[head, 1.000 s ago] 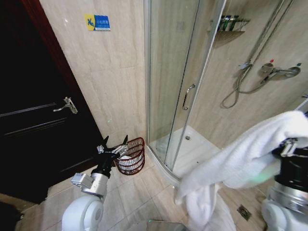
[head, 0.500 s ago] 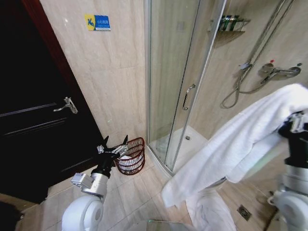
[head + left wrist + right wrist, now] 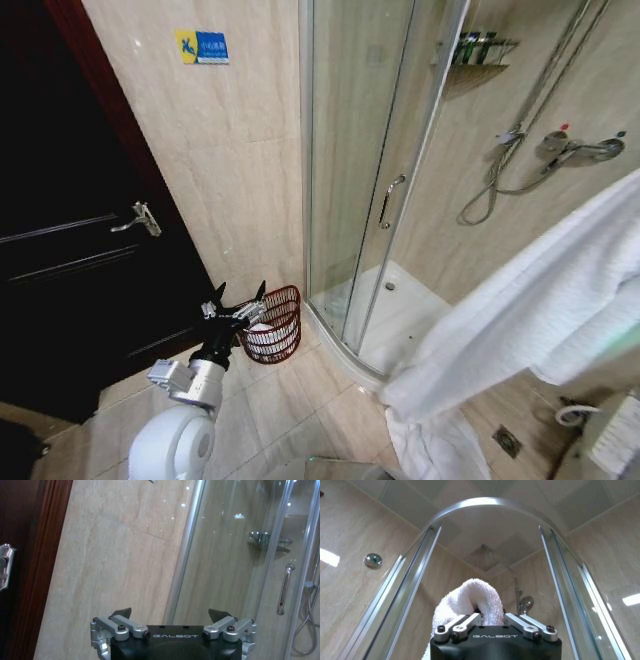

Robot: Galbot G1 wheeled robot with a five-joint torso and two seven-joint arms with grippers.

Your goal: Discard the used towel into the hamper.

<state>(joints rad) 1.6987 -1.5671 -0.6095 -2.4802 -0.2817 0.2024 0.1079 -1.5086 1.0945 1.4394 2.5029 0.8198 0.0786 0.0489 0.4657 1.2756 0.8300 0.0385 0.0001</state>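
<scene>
- The right gripper (image 3: 492, 619) points up toward the ceiling, its fingers (image 3: 457, 624) clamped on a fold of the white towel (image 3: 470, 602), which bulges up between them in the right wrist view.
- In the head view the towel (image 3: 545, 300) hangs as a broad white sheet in front of the shower enclosure (image 3: 375, 170), sloping down from the upper right to a bunched end close above the floor tiles (image 3: 300, 400), beside the enclosure's curved base.
- The left gripper (image 3: 238, 305) is held out low, just in front of the hamper (image 3: 275, 325) as the head camera sees it; its fingers (image 3: 121, 612) are spread wide apart and hold nothing.
- The hamper, a small round dark red-brown wire basket, stands upright on the floor tiles, in the corner between the beige tiled wall (image 3: 230, 170) and the glass of the shower enclosure. Something white lies inside it.
- Well to the left of the hamper is a dark door (image 3: 70, 250) with a metal lever handle (image 3: 140, 220).
- Inside the shower enclosure, a shower hose and mixer (image 3: 560, 150) are fixed to the wall, with a small shelf of bottles (image 3: 480, 48) above.
- A blue and yellow sign (image 3: 202, 46) is stuck high on the tiled wall above the hamper.
</scene>
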